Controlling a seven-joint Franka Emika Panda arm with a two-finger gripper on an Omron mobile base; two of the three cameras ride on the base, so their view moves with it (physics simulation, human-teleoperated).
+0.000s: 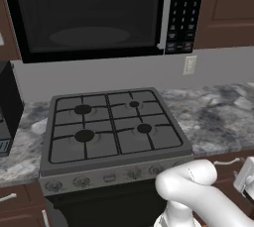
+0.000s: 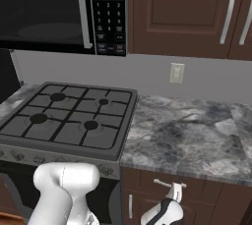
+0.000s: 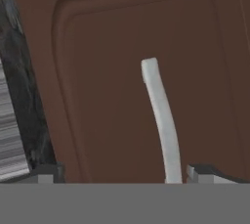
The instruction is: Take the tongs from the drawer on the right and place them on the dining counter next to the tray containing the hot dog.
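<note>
I am seeing the jaws (image 3: 119,173) standing wide apart, gripping nothing, with one dark fingertip (image 3: 46,173) at the left of the hand view and the other at the right. Between them the silver handle (image 3: 161,120) is running up the frame, nearer the right tip; I cannot tell whether either tip is touching it. Behind the handle the drawer (image 3: 107,86) is showing its dark reddish-brown panelled front. It is looking shut, so I am seeing nothing of what lies inside it.

In the right base view I am seeing the hand (image 2: 167,209) hanging low, directly in front of that drawer front, just under the edge of the grey marbled worktop (image 2: 192,130). The handle is showing there as a thin silver bar beside the hand.

Further out, the gas stove (image 1: 114,122) is sitting left of that worktop, its four burners bare. A black microwave (image 1: 94,13) is hanging above it, brown wall cabinets (image 2: 187,13) are running to the right, and a pale outlet (image 2: 176,72) is sitting on the grey wall.
</note>
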